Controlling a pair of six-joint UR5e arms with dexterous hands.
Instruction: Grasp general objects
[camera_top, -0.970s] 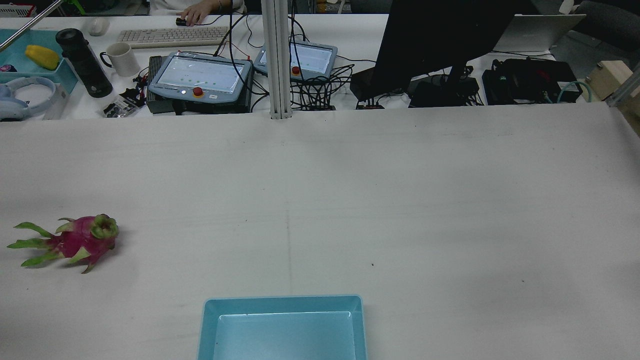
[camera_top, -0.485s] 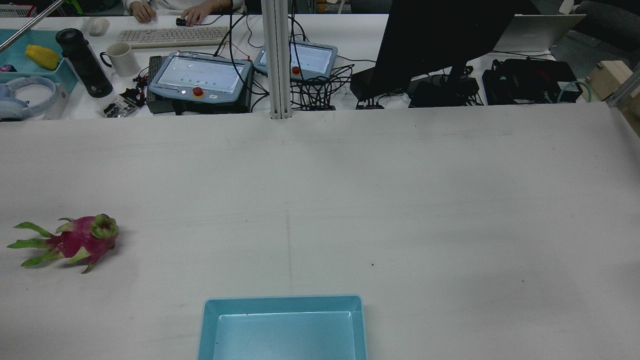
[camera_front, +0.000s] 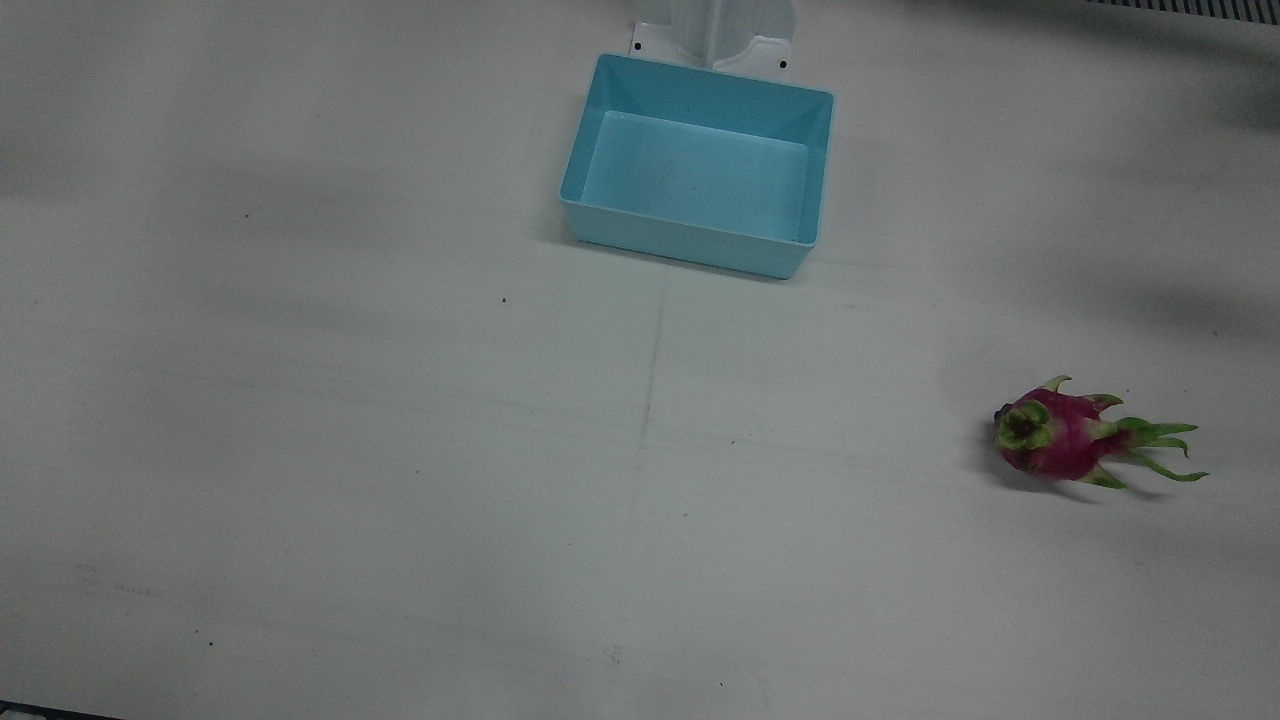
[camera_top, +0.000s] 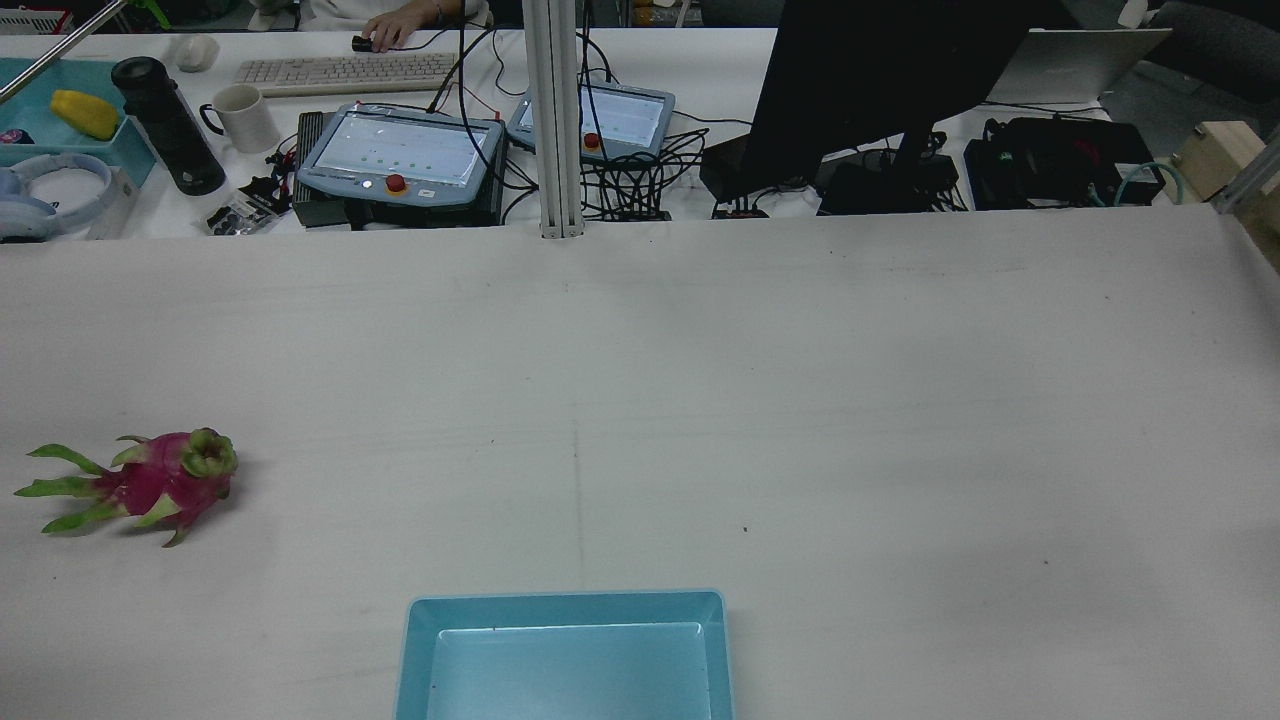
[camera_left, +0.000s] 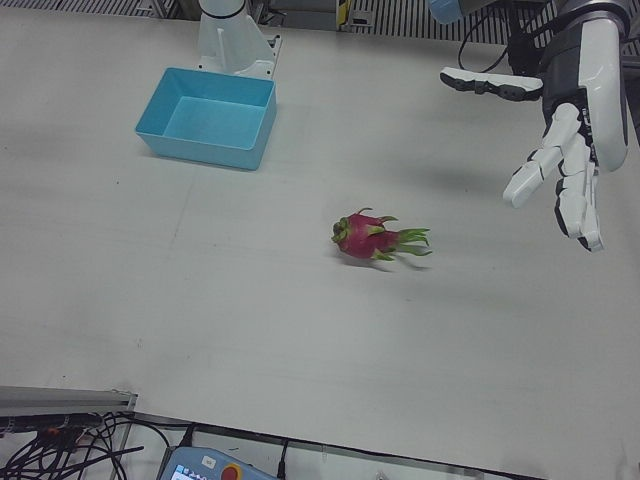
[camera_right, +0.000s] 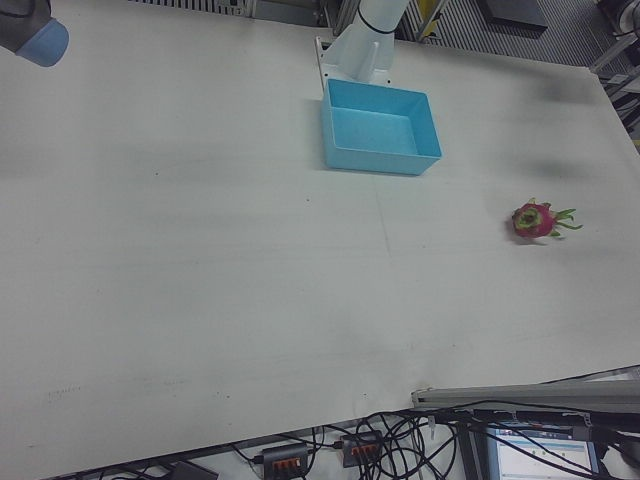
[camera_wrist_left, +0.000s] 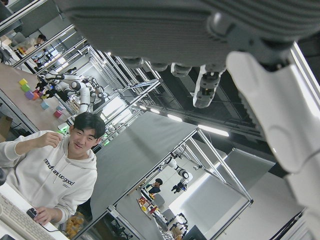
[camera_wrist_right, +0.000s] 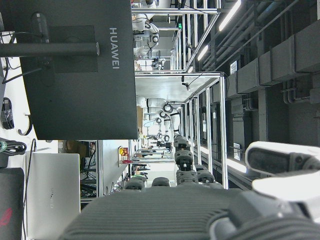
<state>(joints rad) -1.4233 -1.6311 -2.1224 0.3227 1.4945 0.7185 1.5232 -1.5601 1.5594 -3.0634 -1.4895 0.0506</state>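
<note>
A dragon fruit (camera_front: 1060, 443) lies on its side on the white table (camera_front: 400, 450), alone and untouched, on the half before the robot's left arm. In the rear view it sits near the left edge (camera_top: 150, 482), its green leafy tips pointing toward that edge and its blunt green-rimmed end facing the middle of the table. A light blue bin (camera_front: 697, 165) stands well apart from it, close to the arm pedestals at the centre of the robot's side; it holds nothing.

The left hand (camera_left: 570, 130) hangs in the air above the table's edge in the left-front view, well clear of the fruit (camera_left: 368, 236) and off to its side. Its white fingers (camera_left: 540, 165) are spread and point level, out across the table, with one digit stretched out sideways, and the hand holds nothing (its own camera looks up at the ceiling and at a person seated beyond the table).

The right hand (camera_wrist_right: 200, 210) shows only in its own camera, as dark palm housing and one white finger (camera_wrist_right: 285, 160) against a monitor back and ceiling ducts; whether its fingers are spread or curled cannot be told. In the right-front view only a blue-grey piece of its arm (camera_right: 35, 32) shows at the top corner, far from the fruit (camera_right: 535, 219).
</note>
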